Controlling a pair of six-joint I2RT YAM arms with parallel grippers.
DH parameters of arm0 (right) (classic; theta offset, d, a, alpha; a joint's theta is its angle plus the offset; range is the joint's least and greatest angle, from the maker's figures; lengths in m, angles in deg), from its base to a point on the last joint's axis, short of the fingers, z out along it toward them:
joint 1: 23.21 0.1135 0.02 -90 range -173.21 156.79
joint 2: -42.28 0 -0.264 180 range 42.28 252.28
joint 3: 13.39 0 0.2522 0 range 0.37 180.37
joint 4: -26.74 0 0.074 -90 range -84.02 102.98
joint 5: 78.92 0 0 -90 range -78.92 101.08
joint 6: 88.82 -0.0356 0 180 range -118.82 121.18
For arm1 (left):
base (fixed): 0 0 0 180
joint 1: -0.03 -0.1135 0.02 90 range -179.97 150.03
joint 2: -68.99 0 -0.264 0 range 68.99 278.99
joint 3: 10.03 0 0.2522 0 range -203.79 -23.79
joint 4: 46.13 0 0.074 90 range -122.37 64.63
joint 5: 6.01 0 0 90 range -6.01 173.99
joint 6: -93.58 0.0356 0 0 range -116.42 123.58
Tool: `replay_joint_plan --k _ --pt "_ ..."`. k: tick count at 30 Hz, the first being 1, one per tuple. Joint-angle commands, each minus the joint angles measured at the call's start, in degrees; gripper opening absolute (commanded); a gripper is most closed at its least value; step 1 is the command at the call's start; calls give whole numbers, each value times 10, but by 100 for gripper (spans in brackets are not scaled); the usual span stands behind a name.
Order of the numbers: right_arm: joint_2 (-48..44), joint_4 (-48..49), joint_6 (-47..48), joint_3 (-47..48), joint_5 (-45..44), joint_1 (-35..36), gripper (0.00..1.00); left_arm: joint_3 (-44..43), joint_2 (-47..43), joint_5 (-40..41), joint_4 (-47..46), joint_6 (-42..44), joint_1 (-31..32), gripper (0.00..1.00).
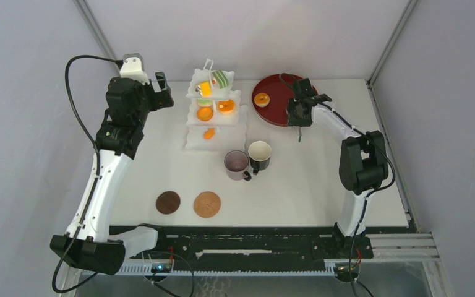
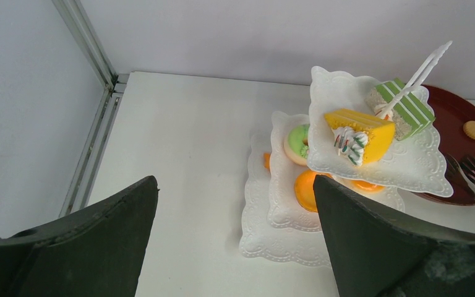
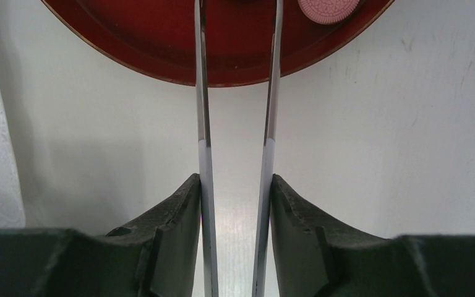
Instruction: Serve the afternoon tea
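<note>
Okay, top view first: you have a white surface, grey walls around it and metal frame posts in the back corners. The white three-tier stand sits back centre. A yellow pastry and a green pastry are on its top tier, with orange pastries on the tiers below. The dark red tray is back right, near the stand, with an orange pastry and a pink one on it. The mauve mug and black mug touch side by side in front of the stand. The dark coaster and light coaster lie front left, apart from each other. Your left arm stretches up the left side, its wrist raised left of the stand's top. Your right arm is bent at the elbow, its wrist at the tray's near right edge.

Left wrist view: your left fingers are spread wide with nothing between them, looking down at the stand from its left. The metal tongs poke in at the right edge over the tray.

Right wrist view: your right fingers pinch both tong blades. The blades stand slightly apart and run out over the surface and past the tray rim. Their tips are cut off at the top.
</note>
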Motion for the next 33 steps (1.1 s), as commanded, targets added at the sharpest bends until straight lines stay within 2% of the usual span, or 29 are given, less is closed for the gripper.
replay_joint_plan --k 1,5,15,33 --pt "-11 16 6 25 -6 4 42 14 -14 14 -15 14 -1 100" --pt "-29 11 1 27 -4 4 30 17 -15 17 -15 18 -1 100" --pt "-80 18 -16 19 64 8 30 20 -19 20 -14 19 -1 100" --pt "-122 33 -27 -2 139 70 28 27 -40 36 -14 23 -1 100"
